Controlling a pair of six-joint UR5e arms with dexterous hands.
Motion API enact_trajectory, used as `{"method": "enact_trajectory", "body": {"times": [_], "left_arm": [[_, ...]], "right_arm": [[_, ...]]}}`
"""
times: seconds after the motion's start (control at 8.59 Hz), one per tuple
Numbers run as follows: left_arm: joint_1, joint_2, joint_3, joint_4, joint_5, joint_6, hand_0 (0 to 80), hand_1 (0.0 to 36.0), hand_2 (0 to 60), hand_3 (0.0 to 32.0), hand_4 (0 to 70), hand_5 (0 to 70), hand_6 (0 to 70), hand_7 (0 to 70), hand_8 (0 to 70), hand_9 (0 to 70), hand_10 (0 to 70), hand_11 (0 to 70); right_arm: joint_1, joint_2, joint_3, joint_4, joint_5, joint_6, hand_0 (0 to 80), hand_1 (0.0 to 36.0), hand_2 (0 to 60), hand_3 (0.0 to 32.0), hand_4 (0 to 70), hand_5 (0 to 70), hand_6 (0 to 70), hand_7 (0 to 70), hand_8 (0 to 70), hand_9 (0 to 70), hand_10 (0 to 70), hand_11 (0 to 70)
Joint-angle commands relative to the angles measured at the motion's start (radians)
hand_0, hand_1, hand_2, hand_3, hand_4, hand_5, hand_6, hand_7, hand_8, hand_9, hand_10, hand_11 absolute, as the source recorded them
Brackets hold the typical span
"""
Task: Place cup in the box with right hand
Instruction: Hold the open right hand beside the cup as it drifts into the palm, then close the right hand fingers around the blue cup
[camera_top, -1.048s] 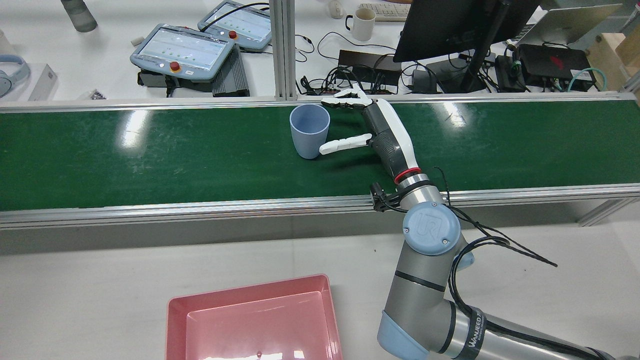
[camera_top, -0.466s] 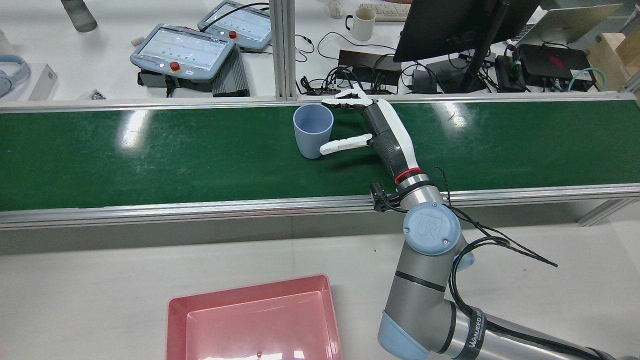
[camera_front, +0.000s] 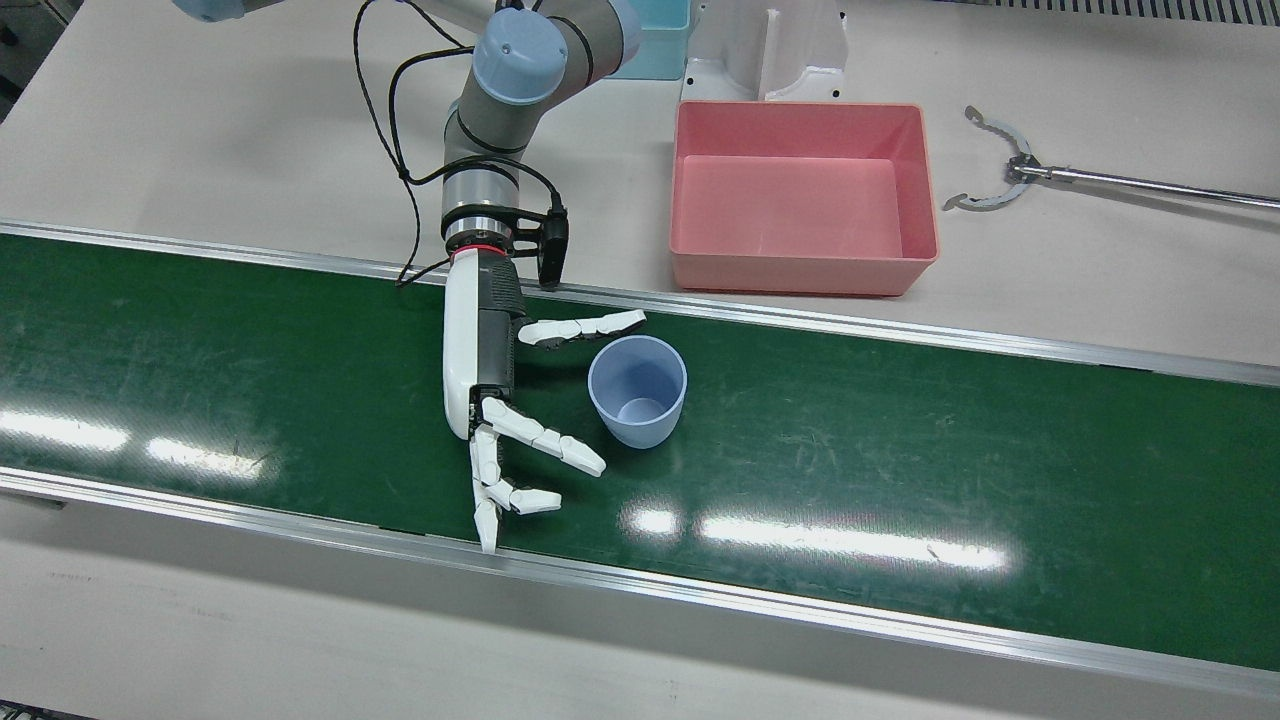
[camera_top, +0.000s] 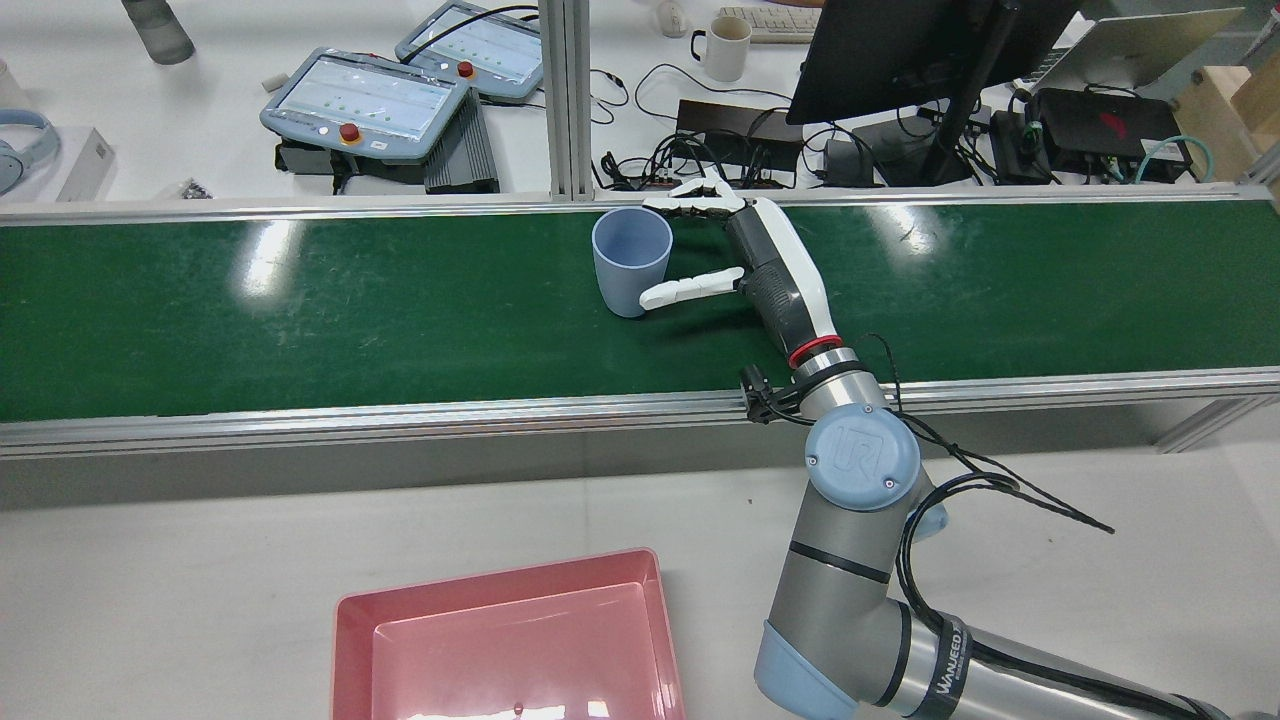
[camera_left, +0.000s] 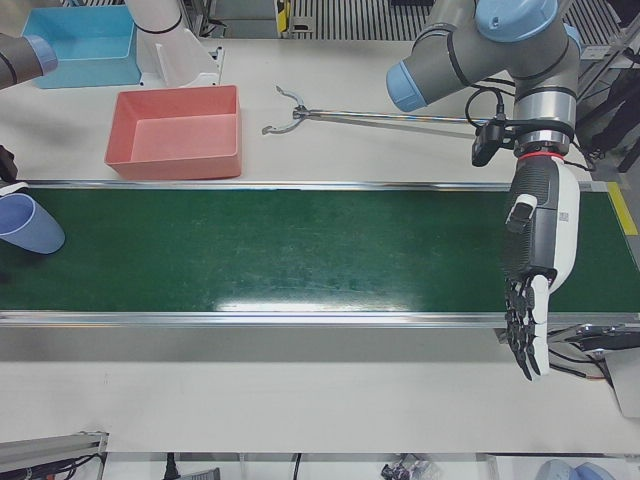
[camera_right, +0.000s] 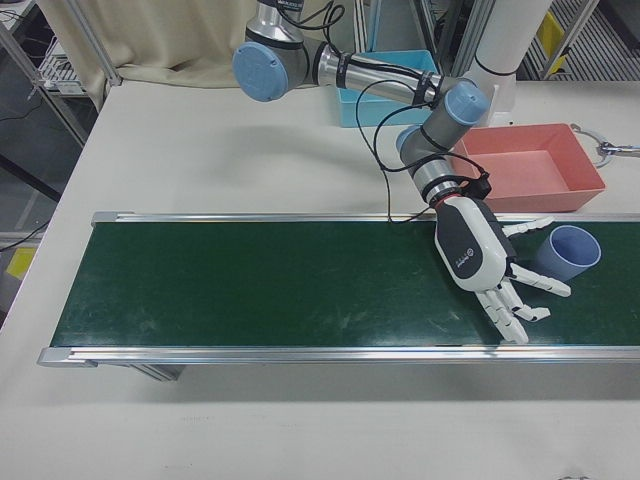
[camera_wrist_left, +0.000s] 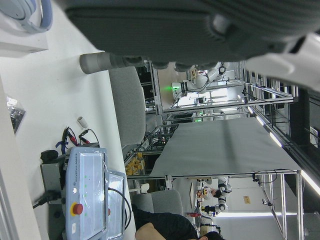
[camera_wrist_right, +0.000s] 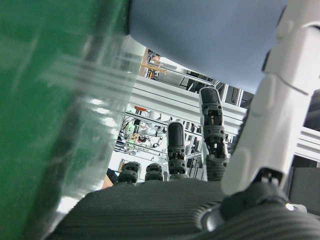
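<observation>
The right hand, fingers spread and empty, brackets the upright blue cup on the green conveyor belt, where a lopsided squeeze could tip it, close to the pink box.

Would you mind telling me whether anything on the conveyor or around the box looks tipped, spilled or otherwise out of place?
Nothing stands out. The blue cup stands upright and empty on the green belt, with the open right hand beside it. The pink box sits level and empty on the table. A metal grabber tool lies beside the box.
</observation>
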Motion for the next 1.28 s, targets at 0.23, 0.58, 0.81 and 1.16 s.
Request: {"method": "enact_trajectory", "body": {"times": [0.23,0.58,0.81,1.16], "left_arm": [[0.0,0.0,0.0,0.0,0.0,0.001,0.0,0.0,0.0,0.0,0.0,0.0,0.0,0.0,0.0,0.0,0.0,0.0],[0.0,0.0,0.0,0.0,0.0,0.001,0.0,0.0,0.0,0.0,0.0,0.0,0.0,0.0,0.0,0.0,0.0,0.0],[-0.001,0.0,0.0,0.0,0.0,0.001,0.0,0.0,0.0,0.0,0.0,0.0,0.0,0.0,0.0,0.0,0.0,0.0],[0.0,0.0,0.0,0.0,0.0,-0.001,0.0,0.0,0.0,0.0,0.0,0.0,0.0,0.0,0.0,0.0,0.0,0.0]], "right_arm": [[0.0,0.001,-0.001,0.0,0.0,-0.001,54.8,10.1,0.0,0.0,34.2,4.3,8.9,45.9,0.7,8.3,4.6,8.2],[0.0,0.007,-0.009,0.002,0.0,-0.001,54.7,10.1,0.0,0.0,34.6,4.3,9.0,46.5,0.8,8.5,4.7,8.4],[0.0,0.007,-0.009,0.002,0.0,-0.001,54.7,10.2,0.0,0.0,34.1,4.3,8.8,45.5,0.7,8.5,4.7,8.4],[-0.003,0.007,-0.01,0.002,0.0,-0.001,55.0,10.2,0.0,0.0,34.7,4.4,9.0,46.3,0.8,8.9,4.9,8.6]]}}
